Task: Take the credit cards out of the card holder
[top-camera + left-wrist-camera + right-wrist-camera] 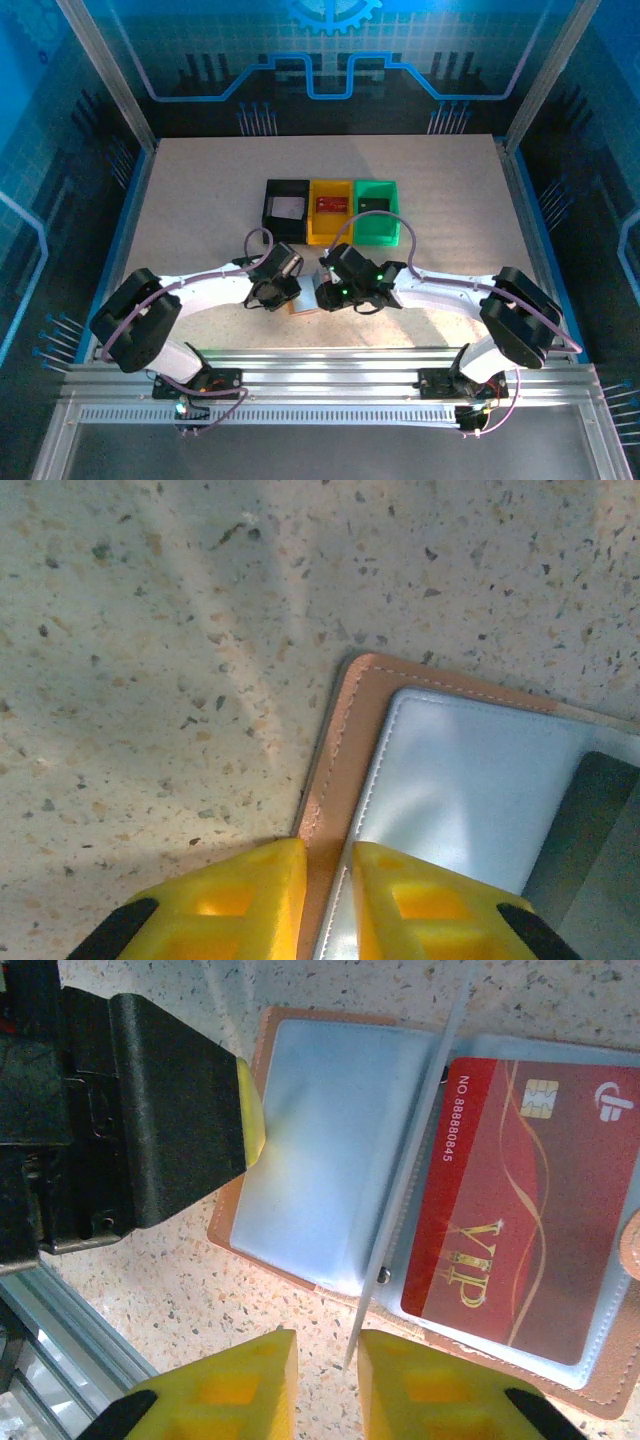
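On the table (200, 190), a pale beige top w/ dark speckles, the card holder (330, 1170) lies open near the front edge, btwn the two grippers. Tan border outside, pale grey pockets inside. A red VIP card (520, 1210) sits in its R-hand pocket, and a dark card (588, 820) shows in a pocket at the edge of the left wrist view.

The left gripper (328, 855) points down at the holder's L side. Its yellow fingers are close together, w/ the tan border running into the slim gap. Can't tell if it nips the border or just presses on it. In the right wrist view one of its pads rests on the pale pocket.

The right gripper (327, 1345) has its fingers drawn close on a clear leaf (420, 1140) of the holder, which stands on edge and runs down into the gap.

Mid-table, three bins touch in a row:
- black bin (270, 212), w/ a whitish card (289, 208) inside
- yellow bin (314, 230), w/ a red card (331, 205) inside
- green bin (378, 232), w/ a dark item inside, too small to name

Aluminium rails (320, 385) cross the near edge by the arm bases. Blue-lit wall panels (90, 60) w/ circuit-line pattern and metal posts enclose the table, and the back wall shows a gear emblem (335, 10).
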Robot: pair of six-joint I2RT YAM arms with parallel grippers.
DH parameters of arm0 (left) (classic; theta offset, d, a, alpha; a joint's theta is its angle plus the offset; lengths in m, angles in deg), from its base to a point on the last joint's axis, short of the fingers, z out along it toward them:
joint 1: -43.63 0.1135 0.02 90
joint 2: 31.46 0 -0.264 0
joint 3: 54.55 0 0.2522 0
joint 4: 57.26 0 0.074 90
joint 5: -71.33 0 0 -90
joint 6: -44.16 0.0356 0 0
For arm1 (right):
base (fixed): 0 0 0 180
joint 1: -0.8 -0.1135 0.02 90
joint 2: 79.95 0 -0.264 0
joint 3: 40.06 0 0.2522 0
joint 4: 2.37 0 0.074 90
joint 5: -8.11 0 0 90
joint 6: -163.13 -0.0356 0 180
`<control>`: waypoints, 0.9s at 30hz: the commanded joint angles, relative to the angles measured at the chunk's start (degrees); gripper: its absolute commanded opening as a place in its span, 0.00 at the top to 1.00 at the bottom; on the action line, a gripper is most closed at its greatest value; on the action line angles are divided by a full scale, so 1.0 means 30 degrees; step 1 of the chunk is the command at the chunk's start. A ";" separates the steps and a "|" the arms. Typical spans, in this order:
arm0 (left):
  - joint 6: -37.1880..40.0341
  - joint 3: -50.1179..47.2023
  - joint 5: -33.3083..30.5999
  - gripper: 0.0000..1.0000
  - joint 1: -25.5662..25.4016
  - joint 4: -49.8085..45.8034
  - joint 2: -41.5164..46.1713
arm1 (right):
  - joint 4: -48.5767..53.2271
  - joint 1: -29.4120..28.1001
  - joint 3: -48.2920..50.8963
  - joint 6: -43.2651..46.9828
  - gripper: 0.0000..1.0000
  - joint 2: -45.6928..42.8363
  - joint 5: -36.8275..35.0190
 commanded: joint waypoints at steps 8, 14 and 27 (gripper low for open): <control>0.0457 -0.0530 0.0894 0.79 -0.0515 -0.1817 0.0646 | 0.0103 -0.0485 -0.1215 0.0000 0.77 -0.0314 0.0194; 0.0647 -0.0325 0.0401 0.78 -0.0372 -0.2813 0.1919 | 0.0150 -0.0573 -0.1305 0.0000 0.77 -0.0216 0.0214; 0.0832 -0.0862 -0.0098 0.76 0.0476 -0.4298 0.4935 | 0.0086 -0.1021 -0.1456 -0.0081 0.77 -0.0129 0.0155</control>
